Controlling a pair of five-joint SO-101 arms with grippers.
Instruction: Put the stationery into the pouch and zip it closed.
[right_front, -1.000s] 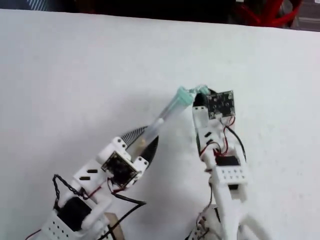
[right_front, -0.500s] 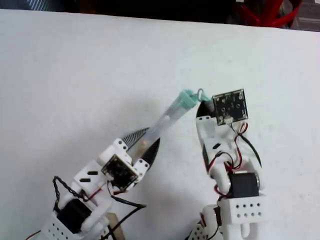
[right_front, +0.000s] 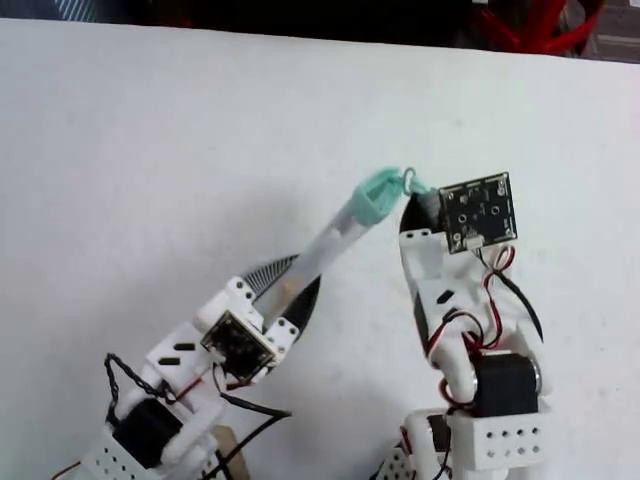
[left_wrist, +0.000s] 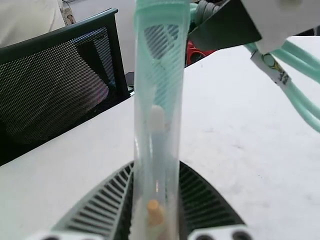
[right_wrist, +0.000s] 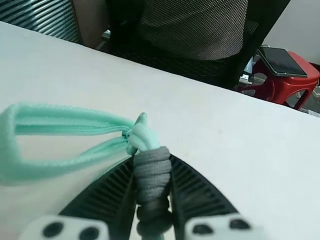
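Observation:
A long translucent pouch (right_front: 335, 235) with a mint-green end (right_front: 375, 195) slants up off the white table (right_front: 150, 150). My left gripper (right_front: 285, 285) is shut on its lower end. In the left wrist view the pouch (left_wrist: 157, 125) stands between the jaws, with a white item (left_wrist: 156, 117) and an orange tip (left_wrist: 154, 212) inside. My right gripper (right_front: 415, 205) is at the mint end, shut on the grey zip-pull cord (right_wrist: 150, 175), which is knotted to a mint strap loop (right_wrist: 65, 140).
A black mesh chair (right_wrist: 200, 30) and a red stool (right_wrist: 295, 75) stand beyond the table's far edge. The chair (left_wrist: 60, 85) also shows behind the pouch. Bare table lies to the left and far side of both arms.
The right arm has swung to the right and drawn back, taking the zip pull with it. The pouch's mint end has shifted slightly right. The left arm has stayed put.

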